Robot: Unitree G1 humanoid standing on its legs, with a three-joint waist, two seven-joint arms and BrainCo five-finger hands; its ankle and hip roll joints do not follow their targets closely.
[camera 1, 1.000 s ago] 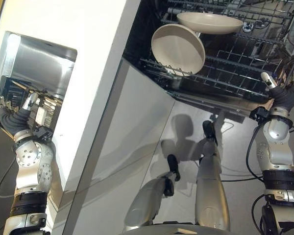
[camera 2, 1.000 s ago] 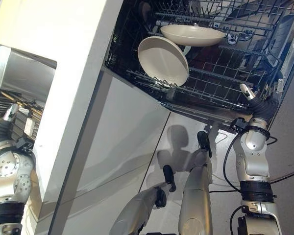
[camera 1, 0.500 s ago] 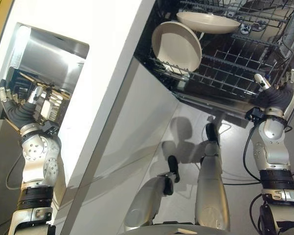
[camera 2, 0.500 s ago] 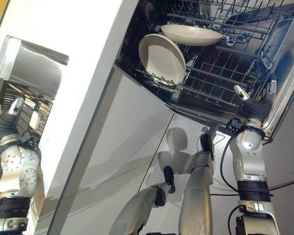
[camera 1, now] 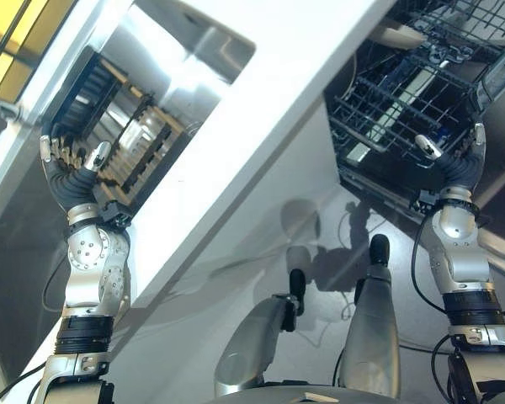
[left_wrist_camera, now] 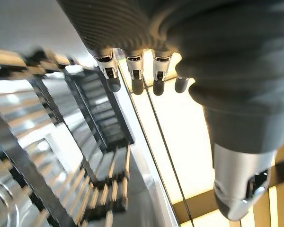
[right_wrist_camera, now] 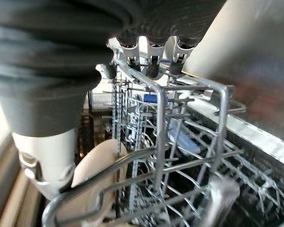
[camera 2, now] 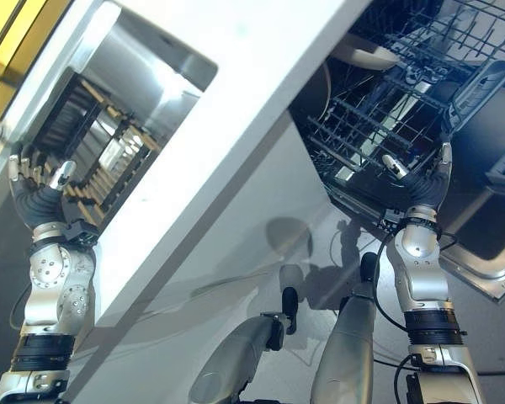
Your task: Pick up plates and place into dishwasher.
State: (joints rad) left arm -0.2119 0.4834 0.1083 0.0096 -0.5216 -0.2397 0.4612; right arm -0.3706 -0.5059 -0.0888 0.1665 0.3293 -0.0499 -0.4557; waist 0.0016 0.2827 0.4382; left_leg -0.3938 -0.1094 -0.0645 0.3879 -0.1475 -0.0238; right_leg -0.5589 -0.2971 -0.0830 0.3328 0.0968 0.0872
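Wire dishwasher rack (right_wrist_camera: 189, 156) before right hand (camera 1: 456, 164), fingers apart | plate (right_wrist_camera: 97, 170) inside | left hand (camera 1: 67, 172) relaxed, empty

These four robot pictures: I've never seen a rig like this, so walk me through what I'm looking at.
It is a humanoid robot at a kitchen counter. The two wide pictures come from cameras on its head, looking down; the two close ones sit on its wrists. Its left hand is raised before a drying rack in the sink, open and empty. Its right hand is open by the pulled-out dishwasher rack, holding nothing. A beige plate already stands in that rack.
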